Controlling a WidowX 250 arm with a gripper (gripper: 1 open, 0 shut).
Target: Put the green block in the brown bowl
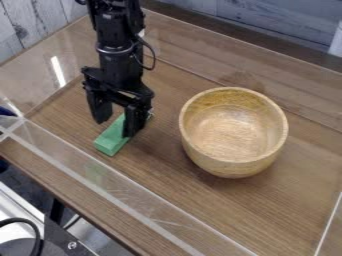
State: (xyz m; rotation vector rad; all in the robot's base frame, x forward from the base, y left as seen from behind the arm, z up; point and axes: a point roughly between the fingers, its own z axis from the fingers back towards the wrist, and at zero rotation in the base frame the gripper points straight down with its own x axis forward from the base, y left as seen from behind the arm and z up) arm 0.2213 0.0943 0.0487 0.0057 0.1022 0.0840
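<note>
The green block (114, 138) lies flat on the wooden table, left of the brown bowl (234, 130). It is a bright green bar, its far end hidden between the fingers. My gripper (116, 118) points straight down over that far end and stands open, one black finger on each side of the block. The bowl is round, light wood with thick walls, and holds nothing. It sits a short way to the right of the gripper.
A clear acrylic wall (80, 165) runs along the front and left of the table. A grey plank backdrop (34, 25) shows at the upper left. Black cables (20, 235) lie at the lower left outside the wall.
</note>
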